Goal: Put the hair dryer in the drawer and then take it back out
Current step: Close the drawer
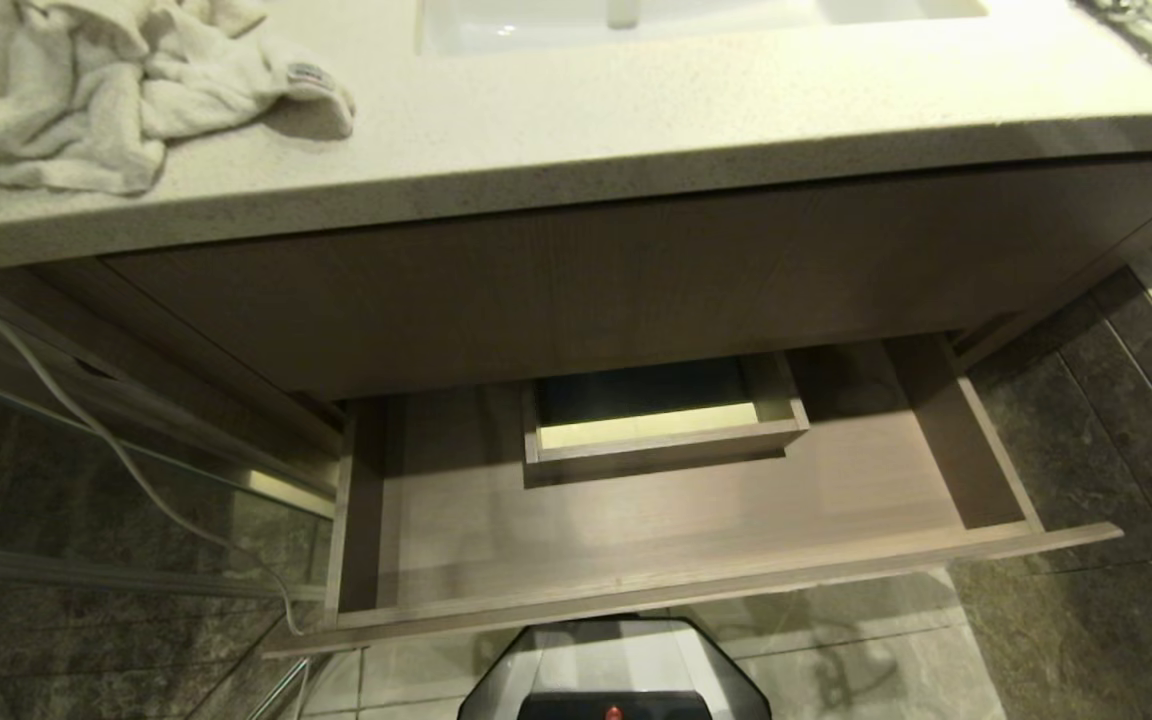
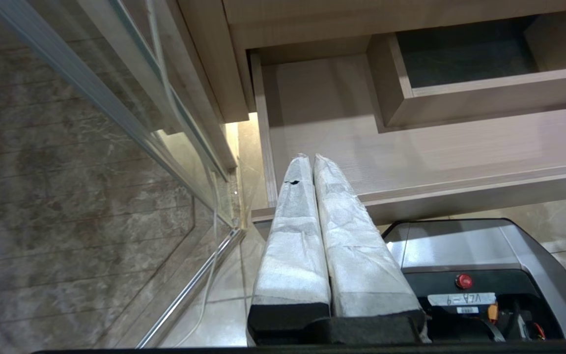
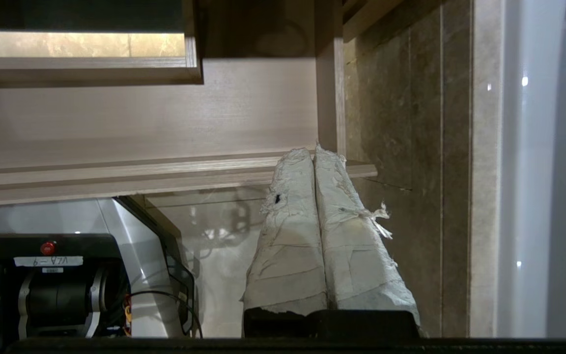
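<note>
Drawer (image 1: 696, 560) stood pulled out, nothing inside. Hair dryer absent from every view; possibly on the tabletop (image 1: 576, 120) off-frame. Left gripper (image 2: 312, 158) and right gripper (image 3: 314, 150): jaws closed, holding nothing.

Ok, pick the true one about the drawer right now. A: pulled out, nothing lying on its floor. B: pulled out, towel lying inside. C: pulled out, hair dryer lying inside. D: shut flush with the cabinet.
A: the drawer stands pulled out and its wood-grain floor is bare, while the towel lies up on the countertop.
</note>
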You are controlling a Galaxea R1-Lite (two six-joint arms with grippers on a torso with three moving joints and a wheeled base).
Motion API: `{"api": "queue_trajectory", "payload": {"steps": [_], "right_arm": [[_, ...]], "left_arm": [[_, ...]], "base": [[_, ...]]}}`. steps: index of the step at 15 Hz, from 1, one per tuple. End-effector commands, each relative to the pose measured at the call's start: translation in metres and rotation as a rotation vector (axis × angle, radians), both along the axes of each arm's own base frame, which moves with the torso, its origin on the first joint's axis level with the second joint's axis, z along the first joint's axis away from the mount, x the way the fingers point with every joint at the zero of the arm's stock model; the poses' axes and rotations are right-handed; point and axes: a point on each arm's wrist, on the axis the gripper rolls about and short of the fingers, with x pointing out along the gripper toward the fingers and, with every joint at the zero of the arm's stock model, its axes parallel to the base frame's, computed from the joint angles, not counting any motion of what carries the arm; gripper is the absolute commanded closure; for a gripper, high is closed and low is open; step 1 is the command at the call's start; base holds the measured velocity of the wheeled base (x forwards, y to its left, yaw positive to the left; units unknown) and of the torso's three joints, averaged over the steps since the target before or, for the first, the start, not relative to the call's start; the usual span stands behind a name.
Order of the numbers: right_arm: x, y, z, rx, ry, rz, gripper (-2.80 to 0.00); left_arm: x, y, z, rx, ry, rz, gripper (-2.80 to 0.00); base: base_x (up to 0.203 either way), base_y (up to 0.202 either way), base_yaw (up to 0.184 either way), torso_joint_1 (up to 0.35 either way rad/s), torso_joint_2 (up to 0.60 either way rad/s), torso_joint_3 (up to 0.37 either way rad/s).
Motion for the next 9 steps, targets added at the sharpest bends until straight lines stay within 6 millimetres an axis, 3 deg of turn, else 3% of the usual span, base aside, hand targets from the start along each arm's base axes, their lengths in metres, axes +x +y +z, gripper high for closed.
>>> {"api": "queue_trajectory", "payload": {"steps": [1,5,9], "right_arm": [[0.0,0.0,-0.002,0.002,0.009,0.004,0.0],[-0.003,0.002,-0.01,0.007,0.029,0.009,0.0],[0.002,0.002,-0.017,0.022,0.071,0.033,0.0]], "left_arm": [[0.0,0.0,0.0,0.0,-0.001,0.0,0.0],[0.0,0.0,0.0,0.0,-0.001,0.0,0.0],[0.0,0.0,0.0,0.0,-0.002,0.0,0.0]], "base": [[0.0,0.0,0.0,-0.333,0.53,0.188],[0.0,0.0,0.0,-0.341,0.5,0.148],[0.0,0.0,0.0,-0.155,0.4,0.228]]}}
